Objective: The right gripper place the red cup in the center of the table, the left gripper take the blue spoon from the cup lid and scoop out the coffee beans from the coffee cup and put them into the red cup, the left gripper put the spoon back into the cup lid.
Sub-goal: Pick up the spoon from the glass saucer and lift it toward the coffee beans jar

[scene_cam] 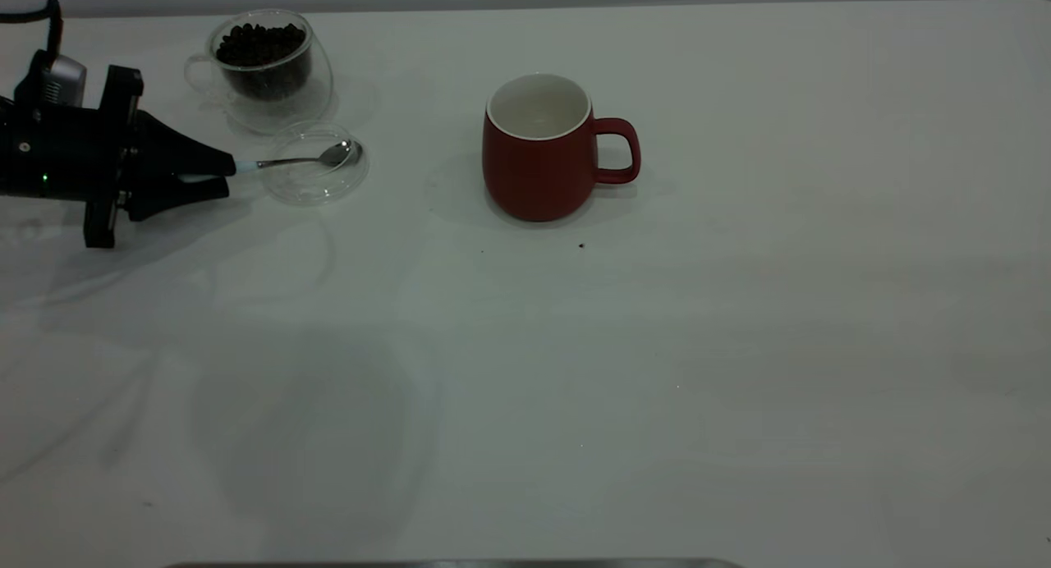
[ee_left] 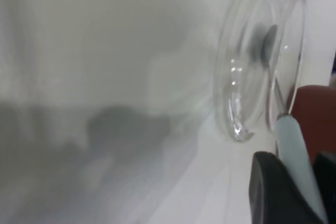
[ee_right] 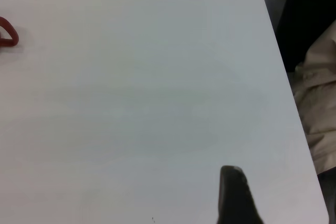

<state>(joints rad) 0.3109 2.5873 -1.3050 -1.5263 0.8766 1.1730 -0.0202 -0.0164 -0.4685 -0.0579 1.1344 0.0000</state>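
The red cup stands upright near the middle of the table, its handle turned right and its white inside bare. At the back left stands the coffee cup, holding coffee beans. Just in front of it lies the cup lid, with the bowl of the blue spoon resting in it. My left gripper reaches in from the left, closing on the spoon's pale handle. The left wrist view shows the lid and the red cup. My right gripper is off to one side, with the cup's handle far away.
A small dark speck lies on the table just in front of the red cup. Beyond the table's edge, the right wrist view shows beige cloth and something dark.
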